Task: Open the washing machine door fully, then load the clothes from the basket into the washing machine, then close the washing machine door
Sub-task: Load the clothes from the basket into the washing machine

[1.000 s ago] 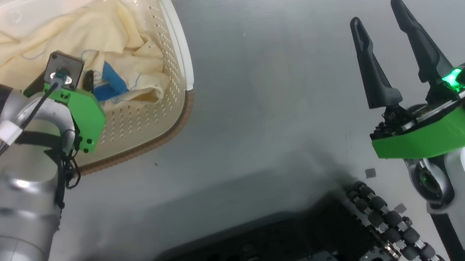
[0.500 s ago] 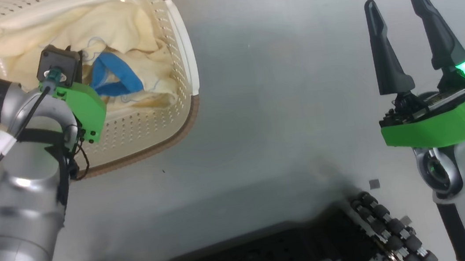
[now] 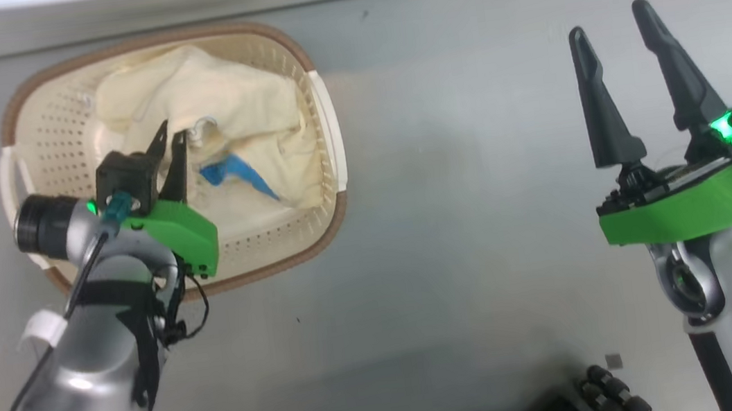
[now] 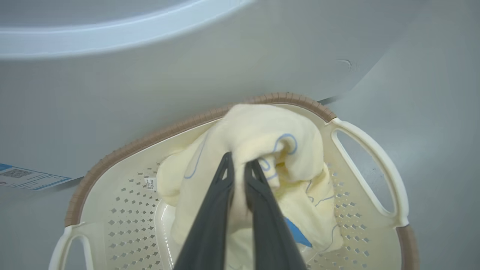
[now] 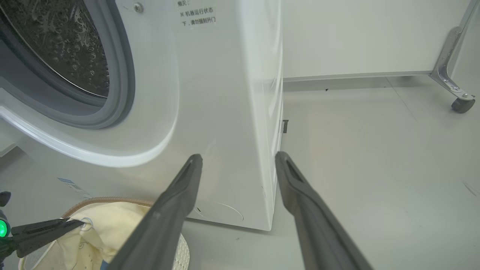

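While L gripper (image 4: 239, 165) pinches a fold of yellow clothes (image 4: 262, 127) over the basket (image 3: 332, 216), R gripper (image 3: 608, 19) hangs wide open & empty by washing machine (image 5: 225, 93).

Left tool (image 4: 240, 160) pinches yellow clothes (image 4: 258, 127) in basket (image 4: 112, 155).
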`<state>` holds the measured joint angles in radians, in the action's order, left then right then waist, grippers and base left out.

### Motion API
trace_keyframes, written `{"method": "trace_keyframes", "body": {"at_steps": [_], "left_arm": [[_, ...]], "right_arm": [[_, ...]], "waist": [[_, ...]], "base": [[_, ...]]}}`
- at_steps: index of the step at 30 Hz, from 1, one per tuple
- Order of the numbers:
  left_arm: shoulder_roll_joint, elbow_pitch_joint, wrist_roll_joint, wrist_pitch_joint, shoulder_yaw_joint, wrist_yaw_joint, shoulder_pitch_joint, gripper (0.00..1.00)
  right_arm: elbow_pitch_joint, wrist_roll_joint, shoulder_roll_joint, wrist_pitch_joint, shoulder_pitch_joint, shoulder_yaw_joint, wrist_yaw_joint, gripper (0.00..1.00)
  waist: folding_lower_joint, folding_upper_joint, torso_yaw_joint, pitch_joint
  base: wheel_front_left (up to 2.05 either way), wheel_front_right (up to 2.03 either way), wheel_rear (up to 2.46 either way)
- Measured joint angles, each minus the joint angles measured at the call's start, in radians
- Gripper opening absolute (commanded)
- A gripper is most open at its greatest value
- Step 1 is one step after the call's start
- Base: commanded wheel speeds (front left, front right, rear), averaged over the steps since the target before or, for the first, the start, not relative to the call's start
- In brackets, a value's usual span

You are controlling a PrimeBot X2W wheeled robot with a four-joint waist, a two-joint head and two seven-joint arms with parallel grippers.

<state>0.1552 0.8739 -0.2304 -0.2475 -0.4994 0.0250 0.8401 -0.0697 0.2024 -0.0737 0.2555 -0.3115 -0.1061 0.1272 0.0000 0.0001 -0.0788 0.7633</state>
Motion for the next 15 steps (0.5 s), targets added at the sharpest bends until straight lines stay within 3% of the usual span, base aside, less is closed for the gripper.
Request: {"method": "trace_keyframes", "body": {"at_steps": [15], "left_arm": [[0.001,-0.419,-0.048,0.0,0.19,-0.034,-0.241,0.0]], "right_arm": [[0.05,0.018,-0.012,0.0,0.085,-0.023,0.0,1.0]], "waist": [[-0.0001,0.0,0.028,-0.224]], "base": [[0.0,0.0,0.0]]}}
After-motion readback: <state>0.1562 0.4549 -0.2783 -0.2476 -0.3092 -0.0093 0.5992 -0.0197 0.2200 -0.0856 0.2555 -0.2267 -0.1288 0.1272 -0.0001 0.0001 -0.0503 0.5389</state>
